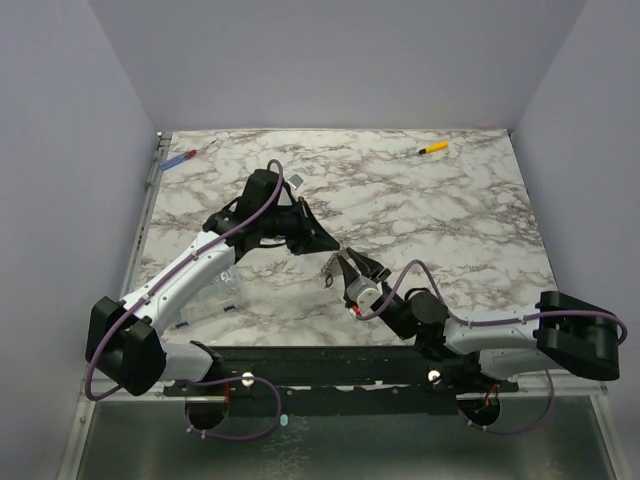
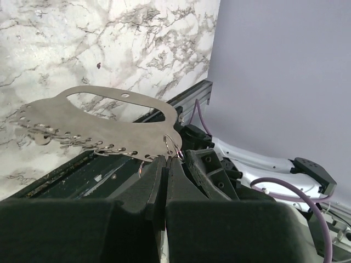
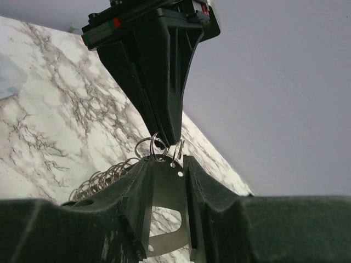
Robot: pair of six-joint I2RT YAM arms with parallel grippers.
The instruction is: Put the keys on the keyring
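Observation:
The keys (image 3: 167, 189) are a flat silver-grey metal piece with rows of small holes, many of them carrying thin wire rings (image 2: 66, 141). It hangs above the table's middle front (image 1: 331, 264). My right gripper (image 3: 167, 164) is closing on its narrow end from below, with a finger on either side. My left gripper (image 3: 164, 139) comes down from above, shut on the keyring (image 3: 156, 147), a small shiny loop at the piece's top hole. A second loop (image 3: 178, 151) hangs beside it. In the left wrist view the keyring (image 2: 173, 146) sits just above my shut fingertips (image 2: 166, 161).
A yellow-handled tool (image 1: 432, 148) lies at the back right and a blue-and-red tool (image 1: 181, 158) at the back left. A clear plastic packet (image 1: 215, 296) lies under the left arm. A small white item (image 1: 298, 181) sits behind the left wrist. A metal rail (image 1: 146, 200) runs along the table's left edge.

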